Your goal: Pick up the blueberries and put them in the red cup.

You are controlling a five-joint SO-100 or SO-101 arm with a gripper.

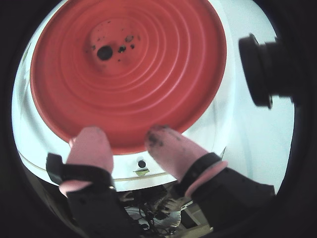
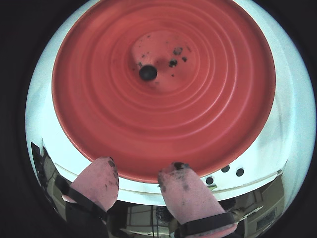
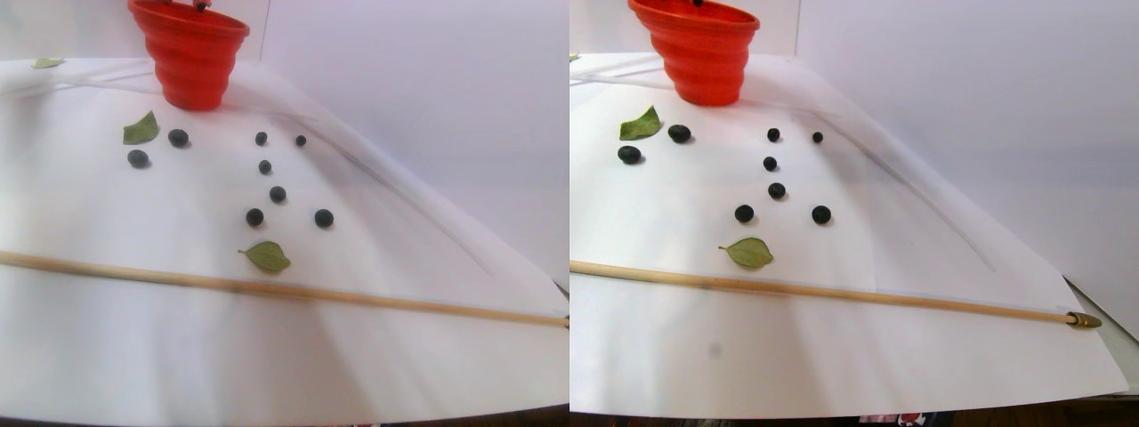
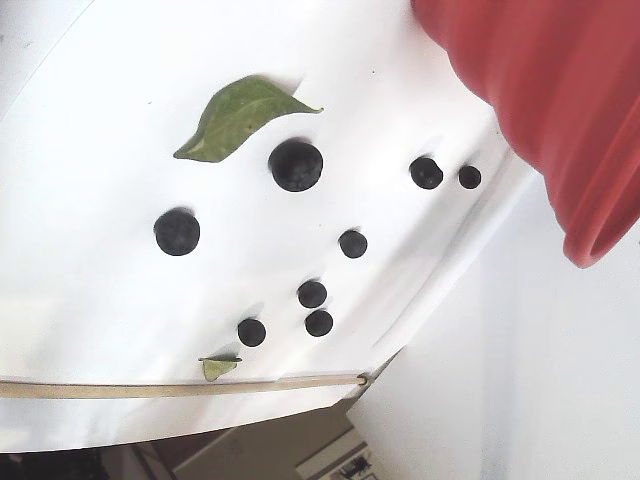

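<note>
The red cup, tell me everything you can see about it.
The red cup looks like plastic, its walls stepped in ribbed rings that narrow toward the base. It stands upright, mouth up, at the far end of the white sheet, beyond the scattered berries. In both wrist views the inside shows concentric rings, dark smudges and one blueberry lying on the bottom. The gripper hovers open over the rim, its pink fingertips empty.

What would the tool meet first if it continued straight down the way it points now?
Probably the inside bottom of the red cup, where one blueberry already lies. The tool hangs open over the cup's rim, so it might touch the near wall first; depth is unclear.
</note>
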